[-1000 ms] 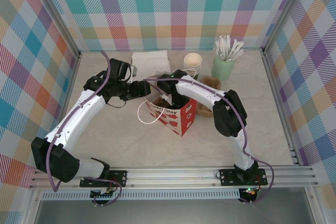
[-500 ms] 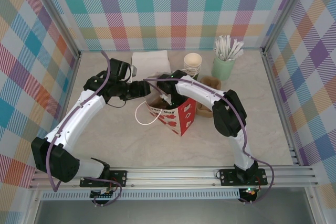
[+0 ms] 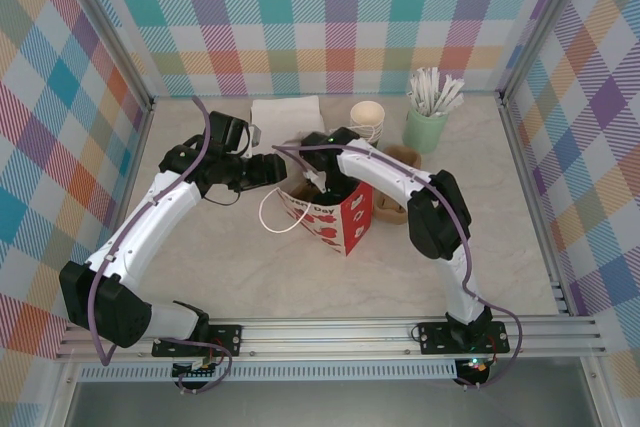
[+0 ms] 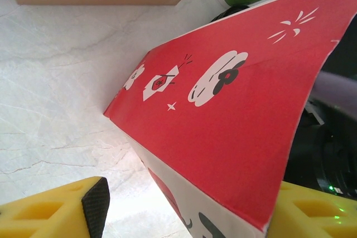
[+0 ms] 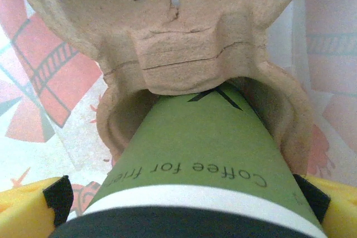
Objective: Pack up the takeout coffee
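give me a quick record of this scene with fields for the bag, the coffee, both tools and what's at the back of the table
bag: red paper bag, standing open mid-table
coffee: takeout coffee, green cup with black lid, seated in a well of the pulp carrier, printed bag walls around it
right tool: right tool open, one finger either side of the cup, a gap showing on one side
left tool: left tool open, at the bag's left rim, red wall between its fingers
back of table: stack of lidless cups, mint holder of sticks, white napkins
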You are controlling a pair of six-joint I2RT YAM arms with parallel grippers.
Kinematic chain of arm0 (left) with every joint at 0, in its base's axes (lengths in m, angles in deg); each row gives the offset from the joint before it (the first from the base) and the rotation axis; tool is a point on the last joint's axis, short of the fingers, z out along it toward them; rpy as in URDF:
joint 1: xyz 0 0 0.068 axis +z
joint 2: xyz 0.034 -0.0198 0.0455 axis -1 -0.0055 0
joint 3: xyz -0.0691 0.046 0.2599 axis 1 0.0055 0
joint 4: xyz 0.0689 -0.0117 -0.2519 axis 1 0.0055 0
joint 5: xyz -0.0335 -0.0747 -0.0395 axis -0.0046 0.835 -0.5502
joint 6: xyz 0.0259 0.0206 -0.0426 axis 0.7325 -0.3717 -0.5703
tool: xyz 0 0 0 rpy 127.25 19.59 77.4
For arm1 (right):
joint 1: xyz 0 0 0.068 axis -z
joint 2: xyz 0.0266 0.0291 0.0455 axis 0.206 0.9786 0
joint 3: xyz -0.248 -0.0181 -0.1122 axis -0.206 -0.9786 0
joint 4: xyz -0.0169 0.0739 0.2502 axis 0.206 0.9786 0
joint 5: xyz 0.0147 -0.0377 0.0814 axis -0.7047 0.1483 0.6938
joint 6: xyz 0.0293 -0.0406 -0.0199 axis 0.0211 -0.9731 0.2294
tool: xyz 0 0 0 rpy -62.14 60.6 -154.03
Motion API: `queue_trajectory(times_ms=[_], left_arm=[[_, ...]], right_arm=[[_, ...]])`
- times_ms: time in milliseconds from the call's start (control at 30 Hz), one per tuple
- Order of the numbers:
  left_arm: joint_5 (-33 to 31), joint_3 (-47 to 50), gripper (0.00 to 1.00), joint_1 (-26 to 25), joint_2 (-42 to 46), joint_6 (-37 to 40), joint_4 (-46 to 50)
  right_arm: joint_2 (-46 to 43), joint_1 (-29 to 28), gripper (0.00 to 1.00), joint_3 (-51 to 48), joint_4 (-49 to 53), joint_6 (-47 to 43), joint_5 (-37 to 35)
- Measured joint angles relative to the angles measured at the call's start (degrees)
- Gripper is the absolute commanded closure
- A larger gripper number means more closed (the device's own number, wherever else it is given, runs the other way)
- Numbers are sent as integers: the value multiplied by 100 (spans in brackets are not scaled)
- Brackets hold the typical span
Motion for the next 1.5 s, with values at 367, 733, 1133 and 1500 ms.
queue_trajectory(times_ms=[367, 733, 1133, 1500], left_arm=[[-24, 0, 31, 0, 0, -2, 0], [-24, -31, 30, -11, 0, -2, 2], [-37, -33, 29, -33, 0, -4, 4], [-39, -98, 28, -35, -68, -4, 17]], right_arm=[[-7, 42, 0, 374, 219, 46, 136], [-197, 42, 0, 898, 614, 131, 59], [-208, 42, 0, 1742, 1082, 151, -127], [-284, 42, 0, 2538, 1486, 149, -278]])
